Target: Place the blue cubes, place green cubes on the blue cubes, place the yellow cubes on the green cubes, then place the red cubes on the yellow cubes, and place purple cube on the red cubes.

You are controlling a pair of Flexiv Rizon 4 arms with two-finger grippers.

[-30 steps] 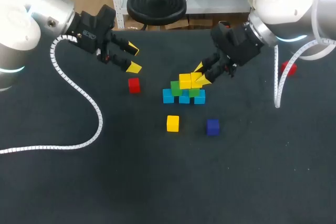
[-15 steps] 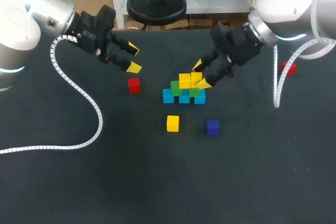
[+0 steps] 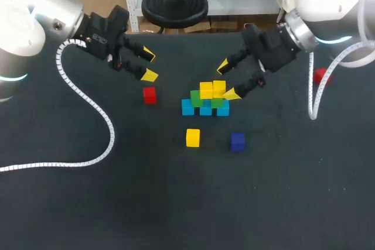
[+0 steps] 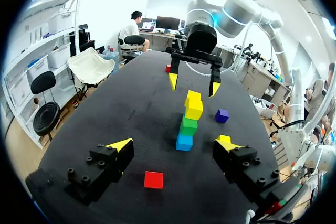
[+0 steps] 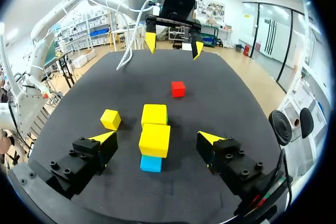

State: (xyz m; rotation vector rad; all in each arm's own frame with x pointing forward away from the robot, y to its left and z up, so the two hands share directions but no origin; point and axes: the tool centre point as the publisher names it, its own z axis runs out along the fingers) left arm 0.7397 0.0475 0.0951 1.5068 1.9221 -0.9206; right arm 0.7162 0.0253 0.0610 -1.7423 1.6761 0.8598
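1. Head view, and the pyramid sits mid-desk (image 3: 176, 203): three blue cubes (image 3: 187, 107) in a row, two green cubes (image 3: 197, 98) on them, two yellow cubes (image 3: 206, 90) on top.
2. That blue row's long axis runs side to side, from my left arm's side toward my right's.
3. Loose pieces now: a third yellow cube (image 3: 193, 137) and one purple cube (image 3: 237, 141) lie near the stack on the robot's side. One red cube (image 3: 150, 95) is to its left, and a second red cube (image 3: 320, 75) is well apart by the desk's right edge.
4. Over to the right gripper (image 3: 228, 79): its fingers are spread wide and empty, just beside the stack's right end. In the right wrist view the nearer stacked yellow cube sits between the tips, touching neither.
5. And the left gripper (image 3: 149, 65) is spread too, holding nothing, near the first red cube.
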